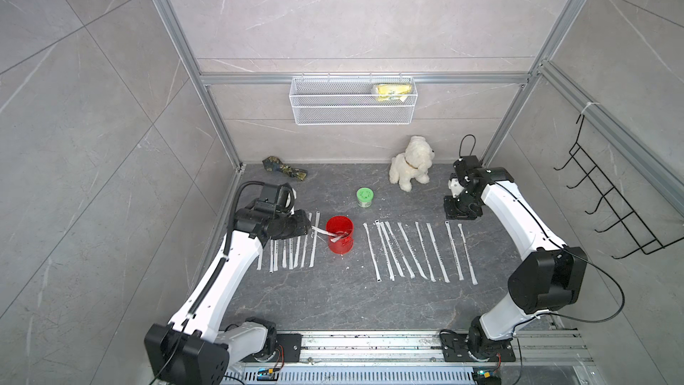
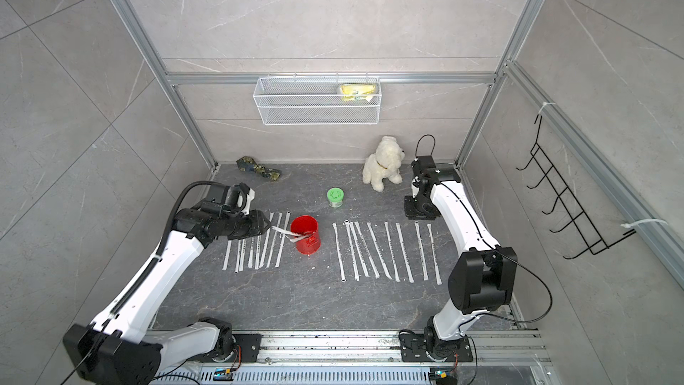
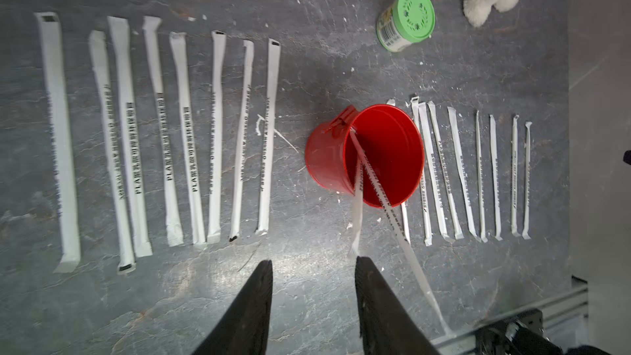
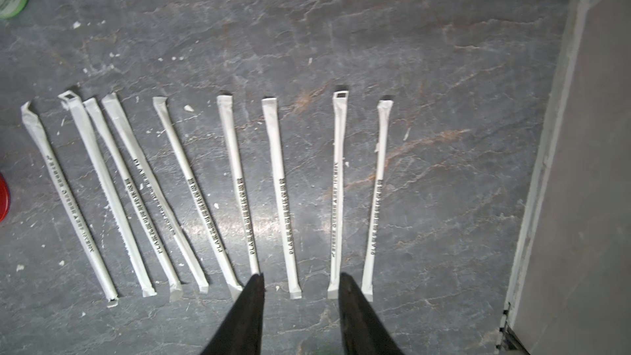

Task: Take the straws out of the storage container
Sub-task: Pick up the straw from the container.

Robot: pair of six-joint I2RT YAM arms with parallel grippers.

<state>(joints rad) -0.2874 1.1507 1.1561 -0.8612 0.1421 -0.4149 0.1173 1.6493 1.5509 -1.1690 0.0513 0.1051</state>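
Dark grey veined slate tabletop [image 1: 333,301] sits inside pale marbled tile walls, with a white wire mesh basket [image 1: 351,116] hung on the back wall. Just ahead of the left pincer [image 3: 314,262] stands the small red cylindrical metal can [image 3: 375,155], upright. Two long thin white paper-wrapped straws [image 3: 375,182] lean out over its rim toward that pincer. The jaws stand apart with nothing between them. One straw's free end hangs just beside one fingertip; I cannot tell whether it touches. The other straws lie flat in two rows: one row [image 3: 215,131] beneath and beside the left pincer, the other [image 4: 280,199] ahead of and below the right pincer [image 4: 300,276]. That pincer is likewise released and empty, well apart from the can.

The straws look very light, with a slim stiff core inside a soft, slippery sleeve. The flattened sleeve ends seem floppy and likely to crumple. The better hold is probably on the shaft a little in from the free end, drawing along the lean so the light can does not tip.

Several wrappers carry "PLA" in bold black capitals, followed by characters too fine to read. Beyond the can from the left pincer, a short green-lidded jar [image 3: 406,18] shows a barcode on its label; its lid marks are illegible.
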